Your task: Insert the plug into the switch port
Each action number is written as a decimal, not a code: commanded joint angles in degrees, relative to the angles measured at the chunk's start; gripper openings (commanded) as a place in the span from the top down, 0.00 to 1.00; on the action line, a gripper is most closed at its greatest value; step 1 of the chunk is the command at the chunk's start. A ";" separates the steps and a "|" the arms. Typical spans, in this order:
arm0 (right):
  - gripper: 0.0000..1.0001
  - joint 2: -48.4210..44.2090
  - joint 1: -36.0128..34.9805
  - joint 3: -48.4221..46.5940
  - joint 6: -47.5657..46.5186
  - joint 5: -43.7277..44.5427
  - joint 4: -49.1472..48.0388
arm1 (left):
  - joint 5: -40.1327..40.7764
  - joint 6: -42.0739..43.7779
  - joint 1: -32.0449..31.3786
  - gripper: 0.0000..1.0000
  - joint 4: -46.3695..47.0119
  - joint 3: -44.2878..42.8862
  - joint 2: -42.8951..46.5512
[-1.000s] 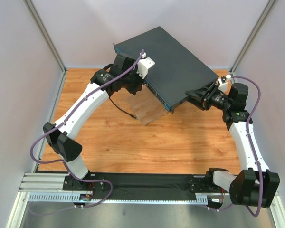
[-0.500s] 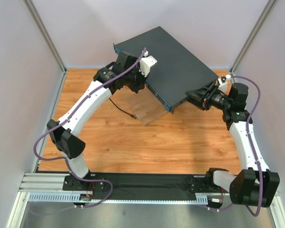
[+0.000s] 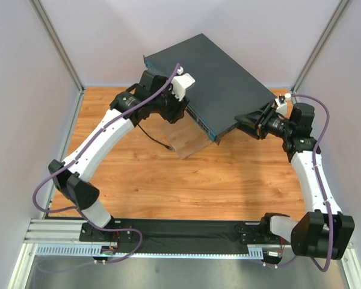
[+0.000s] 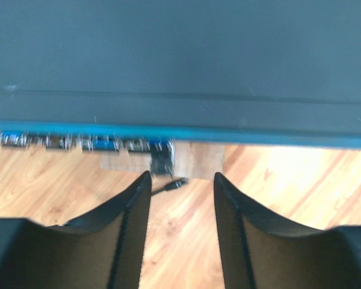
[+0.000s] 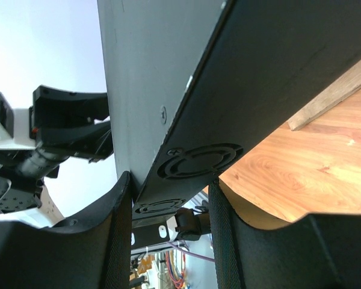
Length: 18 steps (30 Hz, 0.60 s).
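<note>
The switch point(image 3: 210, 78) is a flat dark grey box with a teal front edge, resting tilted on a pale wooden board point(image 3: 183, 139). In the left wrist view a small dark plug point(image 4: 160, 162) stands at the right end of the switch's point(image 4: 180, 60) port row, apparently seated in a port. A black cable point(image 4: 173, 183) lies apart from it on the table. My left gripper point(image 4: 182, 174) is open just in front of the plug, with nothing between its fingers. My right gripper point(image 5: 168, 180) is shut on the side edge of the switch point(image 5: 240, 78), by the fan grilles.
The black cable point(image 3: 151, 133) runs over the wooden tabletop point(image 3: 186, 180) to the left of the board. Pale walls and metal posts enclose the table on three sides. The left arm point(image 3: 108, 129) arches over the table's left half.
My left gripper has opened. The left arm has shifted slightly left. The right arm and the switch have not moved.
</note>
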<state>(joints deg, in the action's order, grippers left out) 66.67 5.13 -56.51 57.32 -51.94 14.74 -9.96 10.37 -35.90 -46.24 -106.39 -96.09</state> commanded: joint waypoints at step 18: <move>1.00 3.29 -1.70 -4.40 -15.22 2.46 -3.14 | 0.38 -2.63 1.89 0.87 2.03 1.63 3.82</move>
<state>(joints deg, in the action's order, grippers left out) 68.23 5.34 -58.92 54.83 -53.08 18.44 -9.47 9.10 -34.11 -46.00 -102.41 -90.19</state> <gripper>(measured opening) 0.438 0.165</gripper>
